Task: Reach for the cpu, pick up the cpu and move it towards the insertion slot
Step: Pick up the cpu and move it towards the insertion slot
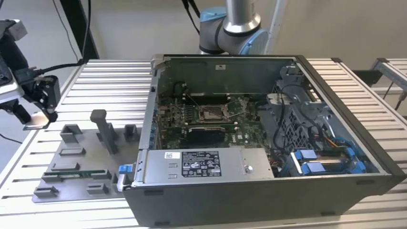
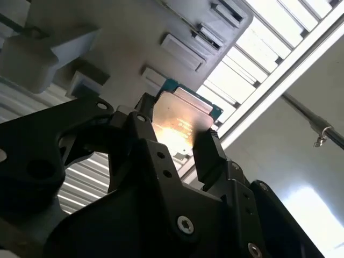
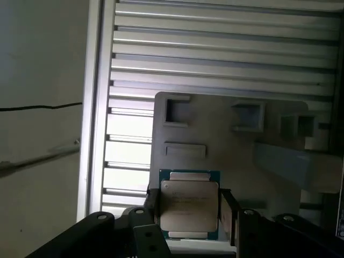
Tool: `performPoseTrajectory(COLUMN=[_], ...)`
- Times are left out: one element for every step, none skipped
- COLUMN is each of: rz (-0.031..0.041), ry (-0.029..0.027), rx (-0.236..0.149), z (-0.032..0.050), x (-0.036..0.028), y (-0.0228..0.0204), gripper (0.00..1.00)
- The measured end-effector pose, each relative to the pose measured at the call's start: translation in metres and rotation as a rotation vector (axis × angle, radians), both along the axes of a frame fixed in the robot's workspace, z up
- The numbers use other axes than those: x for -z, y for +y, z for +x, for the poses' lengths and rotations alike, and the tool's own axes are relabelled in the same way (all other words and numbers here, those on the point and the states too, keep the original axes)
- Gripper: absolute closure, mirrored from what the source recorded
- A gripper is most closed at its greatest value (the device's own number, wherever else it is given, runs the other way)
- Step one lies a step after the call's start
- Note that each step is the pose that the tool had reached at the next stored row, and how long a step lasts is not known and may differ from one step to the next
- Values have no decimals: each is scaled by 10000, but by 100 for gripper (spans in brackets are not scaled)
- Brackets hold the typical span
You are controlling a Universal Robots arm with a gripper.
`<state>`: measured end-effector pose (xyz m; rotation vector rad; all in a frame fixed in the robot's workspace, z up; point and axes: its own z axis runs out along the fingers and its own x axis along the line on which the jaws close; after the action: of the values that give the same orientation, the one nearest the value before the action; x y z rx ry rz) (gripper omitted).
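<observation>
The cpu (image 3: pixel 189 207), a thin silvery square with a green rim, sits between the two black fingers of my gripper (image 3: pixel 189 213), which is shut on it. In the second wrist view the cpu (image 2: pixel 181 119) catches a bright glare between the same fingers of the gripper (image 2: pixel 176 137). In the exterior view my gripper (image 1: pixel 39 114) hangs at the far left, over the table's edge and beside the grey tray (image 1: pixel 76 164). The insertion slot (image 1: pixel 213 112), a shiny metal frame on the motherboard, lies inside the open computer case, far to the exterior view's right of the gripper.
The grey tray (image 3: pixel 215 129) carries raised blocks and an upright post (image 1: pixel 105 131). The open case (image 1: pixel 267 191) has tall walls, a power supply (image 1: pixel 200 164) at the front and blue cables at the right. The arm's base (image 1: pixel 229 28) stands behind the case on the slatted table (image 1: pixel 108 86).
</observation>
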<state>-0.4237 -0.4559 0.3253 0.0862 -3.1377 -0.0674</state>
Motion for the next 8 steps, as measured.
performPoseTrajectory(rz=[1,1,1,0,1,1,0,1], ry=[-3,-2,-2,0,-2,-2,-1,-2], rx=[0,0,0,0,0,0,0,0], z=[0,0,0,0,0,-1,0,0], x=[-28,-66,-110,-154,-186,-218,-254,-298], y=[0,0,0,0,0,0,0,0], gripper=[100,100,100,100,100,100,100,100])
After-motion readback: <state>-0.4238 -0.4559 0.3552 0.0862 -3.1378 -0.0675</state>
